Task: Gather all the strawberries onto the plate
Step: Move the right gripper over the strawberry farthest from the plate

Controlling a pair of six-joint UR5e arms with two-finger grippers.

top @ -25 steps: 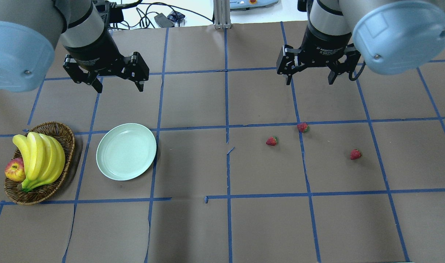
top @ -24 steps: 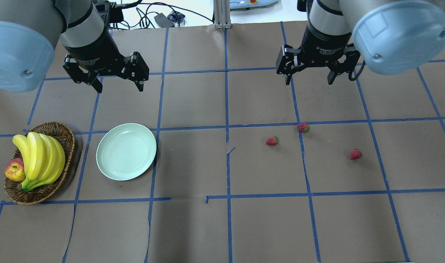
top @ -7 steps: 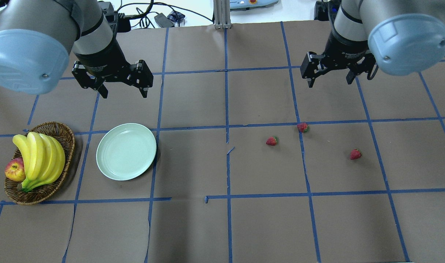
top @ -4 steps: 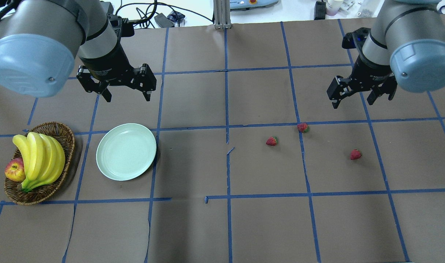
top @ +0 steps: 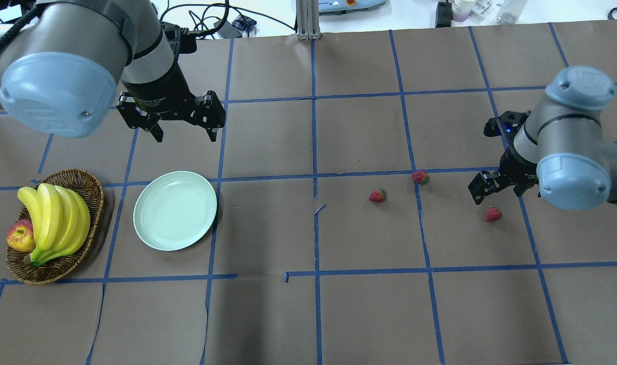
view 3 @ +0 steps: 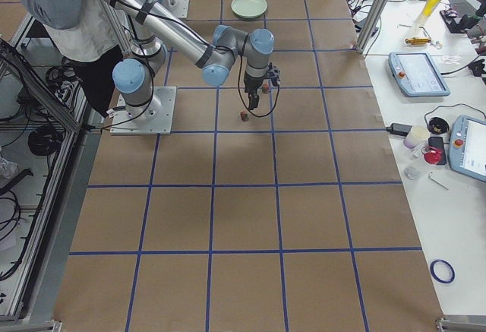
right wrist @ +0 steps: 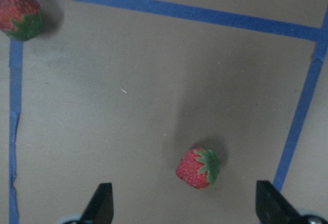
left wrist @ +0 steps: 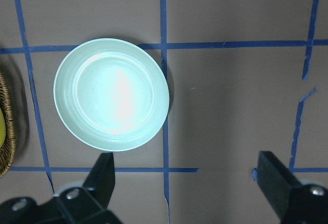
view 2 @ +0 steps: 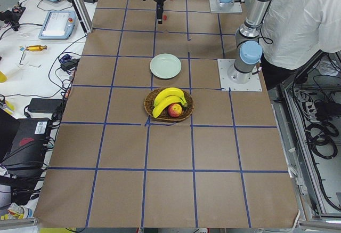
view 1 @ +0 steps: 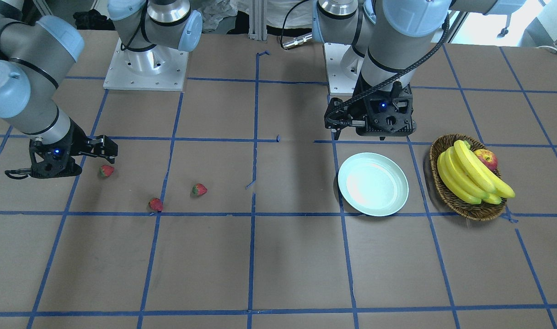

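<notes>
Seen from overhead, the left hand (top: 184, 133) hangs with its fingers apart just past the far side of the plate (top: 175, 210), well in from the desk's (top: 313, 314) left edge. Three strawberries (top: 377, 195) lie toward the right edge. The right wrist camera shows the right hand (right wrist: 184, 206) spread wide over one of them.

strawberry one (top: 376, 195): red, green-capped, nearest the plate.
strawberry two (top: 419, 177): found just beyond it, on blue tape (top: 417, 213).
strawberry three (top: 493, 214): set farthest right.
plate (top: 175, 210): pale mint, laid flat, well apart.
</notes>
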